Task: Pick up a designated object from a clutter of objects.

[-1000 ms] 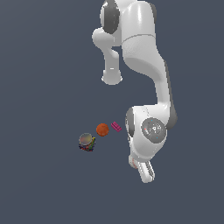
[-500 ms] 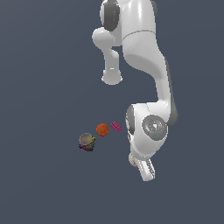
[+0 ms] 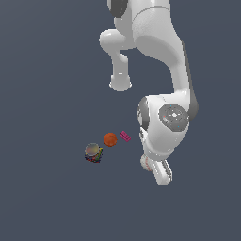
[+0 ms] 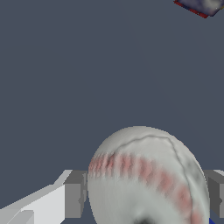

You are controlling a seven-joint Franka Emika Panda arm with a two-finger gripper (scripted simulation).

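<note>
Tool [image 4: 144,192] pads flank round red-stitched baseball [image 4: 146,179].

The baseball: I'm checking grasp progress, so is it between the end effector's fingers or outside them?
Between them. In the wrist view the baseball sits between the end effector's grey fingers; contact cannot be told.

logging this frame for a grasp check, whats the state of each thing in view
baseball: between the gripper fingers, one finger on each side; contact cannot be confirmed
gripper: straddling the baseball, open or shut unclear
orange ball: resting free, untouched
pink block: lying flat beside the orange ball, apart from it
multicoloured can: upright, pale top showing, untouched
</note>
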